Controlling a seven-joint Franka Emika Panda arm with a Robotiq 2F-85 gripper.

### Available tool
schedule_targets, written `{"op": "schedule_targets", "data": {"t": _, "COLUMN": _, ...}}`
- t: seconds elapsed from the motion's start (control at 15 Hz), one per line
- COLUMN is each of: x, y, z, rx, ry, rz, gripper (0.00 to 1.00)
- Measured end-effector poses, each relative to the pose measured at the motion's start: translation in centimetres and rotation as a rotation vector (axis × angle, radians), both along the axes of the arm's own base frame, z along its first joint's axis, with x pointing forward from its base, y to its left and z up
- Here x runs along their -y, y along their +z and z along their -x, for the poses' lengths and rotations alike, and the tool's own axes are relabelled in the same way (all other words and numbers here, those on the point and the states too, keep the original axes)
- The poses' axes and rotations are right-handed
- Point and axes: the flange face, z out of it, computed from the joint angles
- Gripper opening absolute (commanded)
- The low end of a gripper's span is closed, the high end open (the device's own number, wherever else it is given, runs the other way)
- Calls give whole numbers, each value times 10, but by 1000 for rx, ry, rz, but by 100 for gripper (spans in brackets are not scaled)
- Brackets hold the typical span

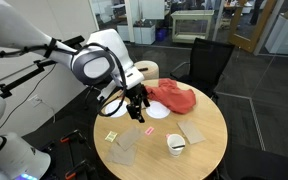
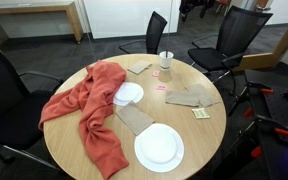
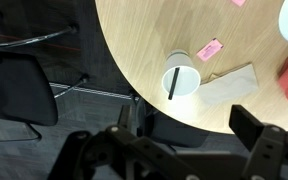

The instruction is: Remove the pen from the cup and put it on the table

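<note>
Pen [image 3: 172,83] leans inside the small white cup [image 3: 190,78] near the light wood worktop's [image 3: 154,30] edge; my pincer [image 3: 169,145] hangs apart from it, jaws spread wide, holding nothing.

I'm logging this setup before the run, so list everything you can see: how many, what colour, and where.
table: one, light wood, round, mid-scene
cup: one, white, near the table's edge
pen: one, dark, leaning inside the cup
plates: two, white, on the table, one touching the cloth
cloth: one, red, draped across the table
paper pieces: at least three, brown, flat on the table
small packets: about three, pink and yellowish, scattered on the table
office chairs: several, black, around the table
arm: one, white, reaching over the table
gripper: one, black, open and empty, above the table's edge
</note>
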Motion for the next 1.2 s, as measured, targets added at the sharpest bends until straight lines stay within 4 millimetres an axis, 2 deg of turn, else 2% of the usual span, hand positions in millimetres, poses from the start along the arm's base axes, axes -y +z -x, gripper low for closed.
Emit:
{"op": "schedule_targets", "data": {"t": 0.2, "x": 11, "y": -12, "z": -10, "rx": 27, "ry": -103, "rz": 34, "gripper": 100}}
{"op": "schedule_targets", "data": {"t": 0.53, "x": 25, "y": -44, "z": -38, "rx": 90, "ry": -245, "rz": 132, "gripper": 100}}
{"op": "schedule_targets", "data": {"t": 0.87, "x": 37, "y": -79, "z": -66, "rx": 168, "ry": -294, "rz": 130, "gripper": 100}}
{"op": "schedule_targets", "data": {"t": 1.2, "x": 54, "y": -115, "z": -83, "rx": 174, "ry": -330, "rz": 132, "gripper": 100}}
